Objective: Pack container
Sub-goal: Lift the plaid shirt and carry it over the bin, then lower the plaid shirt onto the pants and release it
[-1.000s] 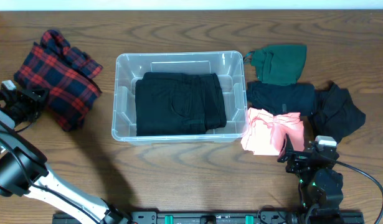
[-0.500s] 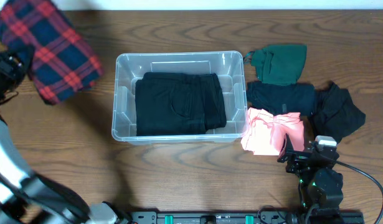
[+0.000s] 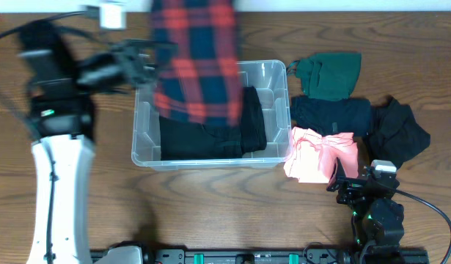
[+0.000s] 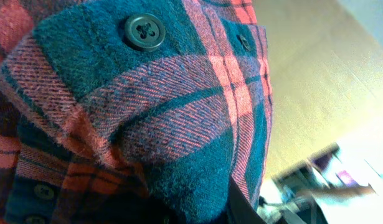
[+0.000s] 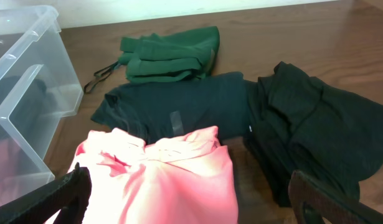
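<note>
The clear plastic container (image 3: 141, 110) sits mid-table with a folded black garment (image 3: 247, 125) inside. My left gripper (image 3: 141, 62) is raised at the container's left rim, shut on a red and navy plaid shirt (image 3: 196, 62) that hangs over the container. The shirt fills most of the left wrist view (image 4: 147, 112). My right gripper (image 3: 366, 183) rests open and empty at the front right, its fingers either side of a pink garment (image 5: 166, 174). The container's corner shows in the right wrist view (image 5: 23, 68).
To the right of the container lie a green garment (image 3: 331, 73), a dark navy one (image 3: 328, 114), a black one (image 3: 397, 128) and the pink one (image 3: 320, 155). Bare wood lies left of and in front of the container.
My left arm has lifted the plaid shirt from the table's far left and swung it right, up over the container. The right arm has not moved.
</note>
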You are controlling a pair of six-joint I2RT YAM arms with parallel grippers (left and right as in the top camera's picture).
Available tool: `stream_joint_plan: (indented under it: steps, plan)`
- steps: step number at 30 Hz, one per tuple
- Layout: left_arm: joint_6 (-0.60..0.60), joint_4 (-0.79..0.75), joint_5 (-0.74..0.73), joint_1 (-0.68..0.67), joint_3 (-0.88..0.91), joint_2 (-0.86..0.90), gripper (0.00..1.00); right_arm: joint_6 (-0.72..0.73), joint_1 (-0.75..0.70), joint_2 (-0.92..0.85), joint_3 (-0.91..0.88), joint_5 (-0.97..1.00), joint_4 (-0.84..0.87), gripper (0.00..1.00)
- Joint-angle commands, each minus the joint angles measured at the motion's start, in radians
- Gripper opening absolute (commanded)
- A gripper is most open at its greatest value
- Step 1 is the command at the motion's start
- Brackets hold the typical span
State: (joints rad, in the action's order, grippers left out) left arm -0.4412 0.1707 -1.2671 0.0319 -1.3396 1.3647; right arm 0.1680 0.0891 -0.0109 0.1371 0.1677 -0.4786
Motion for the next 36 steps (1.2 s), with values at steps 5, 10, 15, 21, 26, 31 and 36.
stream_joint_plan:
  steps: [5, 10, 15, 21, 26, 31, 36]
  plan:
    - [0.04, 0.04, 0.117, -0.241, -0.006, 0.126, 0.06, 0.003, -0.006, 0.005, -0.002, 0.0, -0.001, 0.99]
    - [0.04, 0.179, 0.234, -0.302, -0.006, 0.212, 0.06, 0.003, -0.005, 0.005, -0.002, 0.0, -0.001, 0.99]
    - [0.04, 0.352, 0.506, -0.301, -0.006, 0.237, 0.06, 0.003, -0.005, 0.005, -0.002, 0.0, -0.001, 0.99]
    - [0.046, 0.53, 0.771, -0.301, -0.006, 0.237, 0.06, 0.003, -0.006, 0.005, -0.002, 0.0, -0.001, 0.99]
    - [0.122, 0.608, 0.912, -0.301, 0.006, 0.237, 0.06, 0.003, -0.006, 0.005, -0.002, 0.0, -0.001, 0.99]
    - [0.144, 0.631, 1.144, -0.299, 0.044, 0.237, 0.06, 0.003, -0.005, 0.005, -0.002, 0.001, -0.001, 0.99]
    - [0.179, 0.533, 1.092, -0.292, 0.074, 0.238, 0.06, 0.003, -0.006, 0.005, -0.002, 0.0, -0.001, 0.99]
